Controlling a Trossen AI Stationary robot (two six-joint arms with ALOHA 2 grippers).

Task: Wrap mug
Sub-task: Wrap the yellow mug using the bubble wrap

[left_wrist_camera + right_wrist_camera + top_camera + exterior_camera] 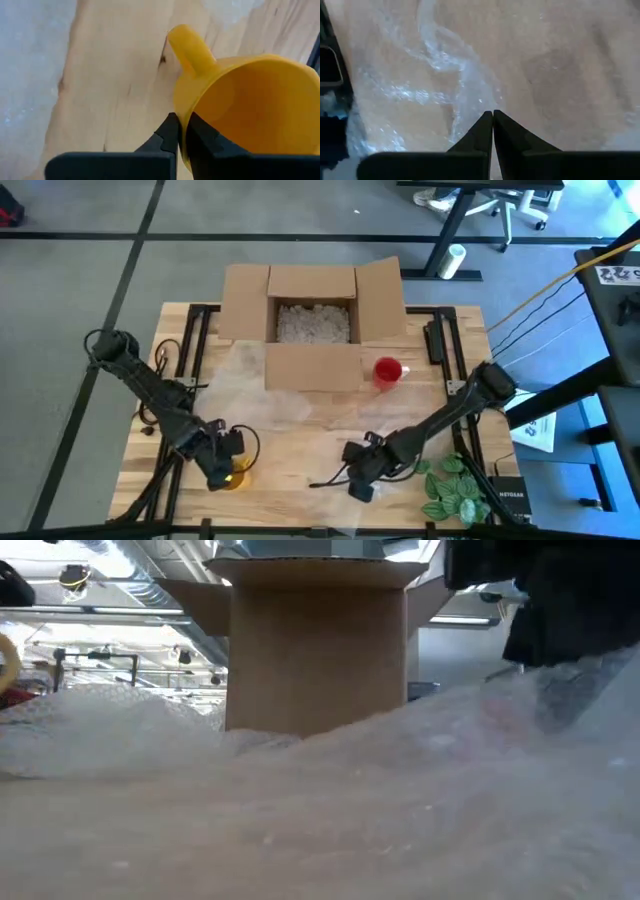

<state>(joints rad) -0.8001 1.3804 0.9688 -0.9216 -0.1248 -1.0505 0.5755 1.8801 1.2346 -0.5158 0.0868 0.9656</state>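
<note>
Your wooden table (300, 465) carries everything here, and the biggest thing on it is the open cardboard box (312, 320) at the far side, flaps spread, with white packing fill (312, 322) inside. From the low view the box (316, 645) stands square in the middle, and its near flap hangs toward you.

In front of the box lies the sheet of clear bubble wrap (285, 405), spread loosely over the table's middle. At table height it billows up (330, 810) and blocks most of what you could see of the surface.

Near the right front corner sits a sprig of green artificial leaves (452, 490), just beside the right arm. A small red cup (388, 370) stands by the box's right near corner, at the wrap's edge.

The yellow mug (232, 476) is at the front left, off the wrap, on bare wood. Your left gripper (222, 472) is on it: the wrist view shows the fingers (172, 135) pinching the mug's (250, 105) rim beside the handle, one finger outside and one inside.

Your right gripper (358, 480) sits low at the front centre, fingers (485, 131) pressed together on the near edge of the bubble wrap (445, 75), which bunches into a ridge ahead of them.
</note>
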